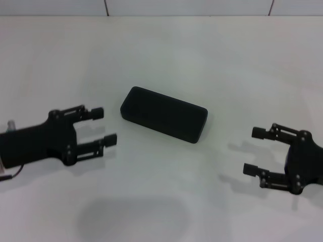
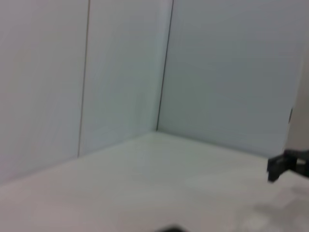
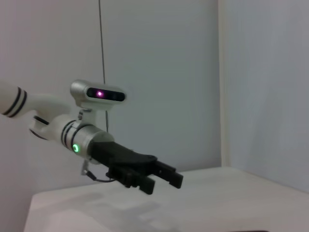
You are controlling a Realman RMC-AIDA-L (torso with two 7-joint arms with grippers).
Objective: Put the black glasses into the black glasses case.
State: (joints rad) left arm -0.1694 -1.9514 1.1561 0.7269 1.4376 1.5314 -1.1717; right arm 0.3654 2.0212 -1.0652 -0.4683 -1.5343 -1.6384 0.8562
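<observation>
Left claw [image 1: 104,126] hovering spread beside the closed black glasses case [image 1: 164,114]; right claw [image 1: 255,151] spread opposite; case lying on the table [image 1: 212,60].

The left arm's black gripper [image 3: 161,181] hangs above a pale white tabletop [image 3: 217,203], its short fingers [image 3: 171,178] held a little apart with nothing between them. Behind it a silver wrist cuff with a green light [image 3: 76,148] carries a small grey camera housing [image 3: 99,94] showing a pink-lit lens. Plain grey wall panels [image 3: 260,82] stand behind.
</observation>
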